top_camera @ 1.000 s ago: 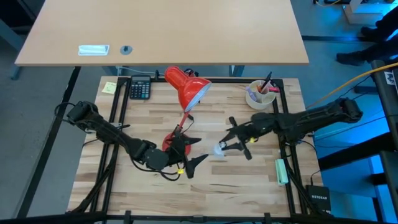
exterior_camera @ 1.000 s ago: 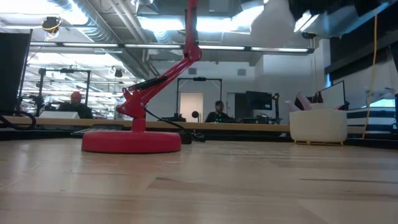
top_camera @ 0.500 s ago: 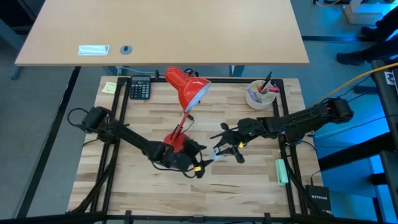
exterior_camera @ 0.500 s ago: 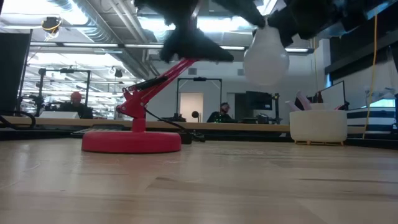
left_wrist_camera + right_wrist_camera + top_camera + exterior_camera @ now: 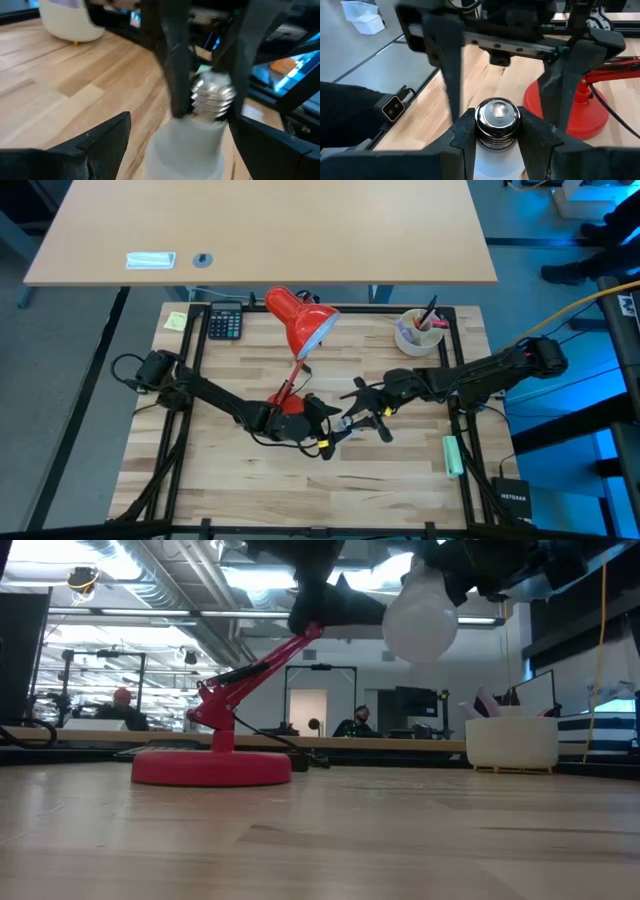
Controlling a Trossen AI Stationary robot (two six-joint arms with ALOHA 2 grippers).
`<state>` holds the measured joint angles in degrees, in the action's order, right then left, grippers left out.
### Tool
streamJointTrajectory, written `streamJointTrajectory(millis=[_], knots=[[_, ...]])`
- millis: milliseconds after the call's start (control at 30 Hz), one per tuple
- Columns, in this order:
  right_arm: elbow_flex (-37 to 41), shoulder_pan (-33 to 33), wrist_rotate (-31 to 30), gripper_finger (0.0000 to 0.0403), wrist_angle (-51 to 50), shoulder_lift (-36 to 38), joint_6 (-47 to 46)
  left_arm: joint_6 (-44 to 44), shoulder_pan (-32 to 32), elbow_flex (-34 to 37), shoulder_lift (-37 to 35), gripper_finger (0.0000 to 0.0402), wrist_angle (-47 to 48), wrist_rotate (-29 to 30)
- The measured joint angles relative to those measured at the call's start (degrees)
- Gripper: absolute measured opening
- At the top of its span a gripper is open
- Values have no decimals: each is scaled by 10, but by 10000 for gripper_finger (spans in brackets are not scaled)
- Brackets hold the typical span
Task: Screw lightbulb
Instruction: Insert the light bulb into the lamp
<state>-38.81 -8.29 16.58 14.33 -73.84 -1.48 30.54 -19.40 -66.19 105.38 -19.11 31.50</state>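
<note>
right pincer point(image 5: 492, 131) on lightbulb point(image 5: 421, 622)

Left tool point(image 5: 335, 435) now open around lightbulb point(image 5: 420, 620).

White lightbulb point(image 5: 421, 623) with silvery screw base point(image 5: 497, 124) hangs above the table.

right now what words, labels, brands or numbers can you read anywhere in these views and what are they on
"NETGEAR": on the small dark box at the table's near right corner, just legible in the high view.
Calculator: key markings too small to read.
Yellow sticky note: any writing is too small to read.
Lightbulb held in the right gripper: no print visible on the screw base.
Nothing else readable.
</note>
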Motion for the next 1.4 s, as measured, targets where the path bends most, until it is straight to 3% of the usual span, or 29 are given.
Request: streamJointTrajectory(millis=[267,633,867,1033,1233,1400], knots=[[0,0,31,118,51,-18,-48,-6,7,0,0,322,4,-20],[0,1,27,123,59,-28,-71,-9,6,1,0,225,0,-17],[0,1,16,162,64,-29,-91,-25,6,1,0,156,-8,-15],[0,1,17,204,64,-23,-92,-36,6,1,0,145,-9,-11],[0,4,10,236,-11,49,-58,-36,7,-1,0,155,-17,3],[-18,5,-66,241,-208,173,-6,-60,8,0,-9,152,-45,30]])
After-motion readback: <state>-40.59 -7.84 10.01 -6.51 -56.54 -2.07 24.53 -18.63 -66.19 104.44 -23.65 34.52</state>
